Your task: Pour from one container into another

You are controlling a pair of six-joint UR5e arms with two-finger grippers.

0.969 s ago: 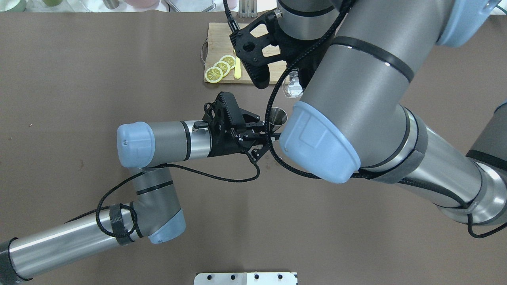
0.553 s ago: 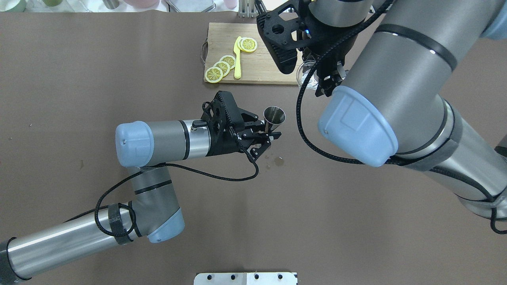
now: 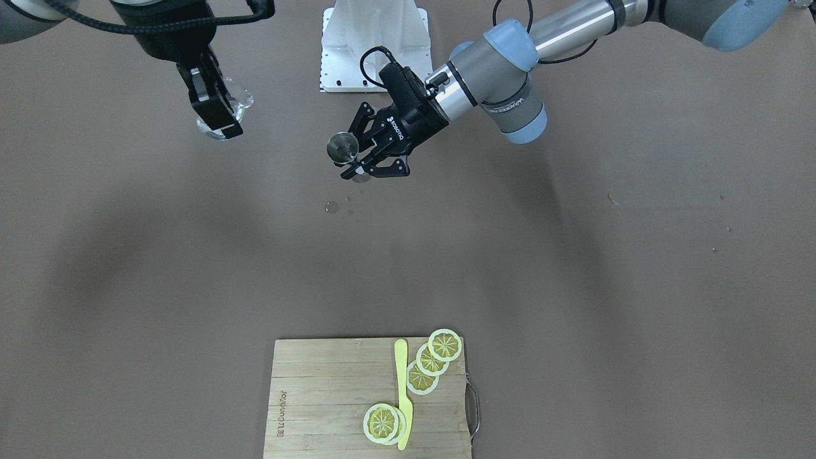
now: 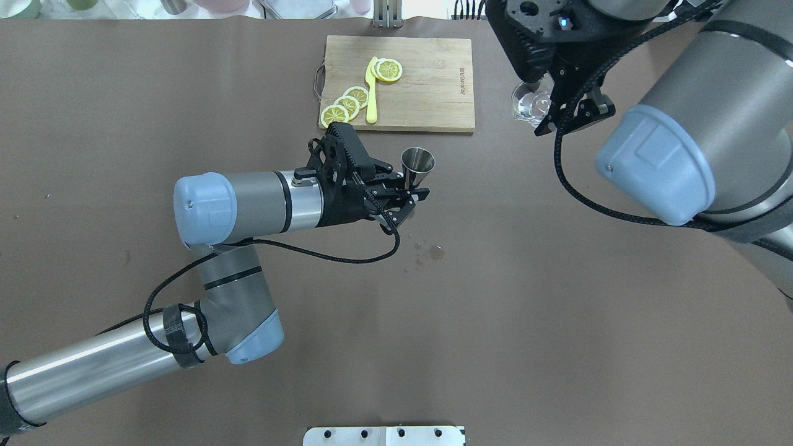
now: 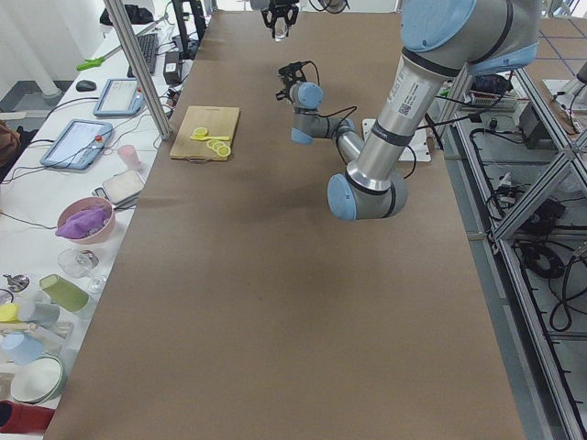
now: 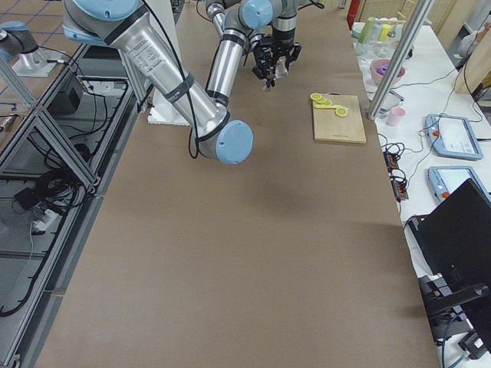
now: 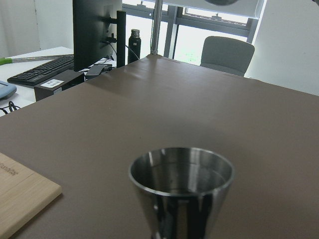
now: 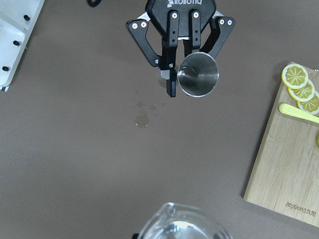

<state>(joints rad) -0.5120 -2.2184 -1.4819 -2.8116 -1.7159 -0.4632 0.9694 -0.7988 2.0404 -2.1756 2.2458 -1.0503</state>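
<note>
— Where had the left gripper (image 4: 412, 197) got to?

— It reached across the middle of the table (image 4: 155, 93), its fingers pinched on the waist of the jigger (image 4: 418, 165). The jigger was held upright in the air, mouth up, just off the near long edge of the board (image 4: 427, 87). Its foot was clear of the table.

— And the board itself?

— It lay against the table's far edge, about midway along it. Lemon slices (image 4: 347, 104) sat toward its left end, three in an overlapping row near the near corner and more by the far edge, with a yellow knife (image 4: 372, 93) between the two groups.

— Was anything spilled?

— A few drops (image 4: 437, 251) lay on the bare table, nearer the robot than the jigger and slightly to its right.

— What of the cup (image 4: 528, 104)?

— The right gripper (image 3: 218, 122) held it in the air, clamped between its fingers, beyond the board's right end and near the table's far edge, well apart from the jigger. Its tilt was hard to judge. The right wrist view showed its rim and pouring lip at the bottom of the frame, with the jigger seen from above near the top.
</note>
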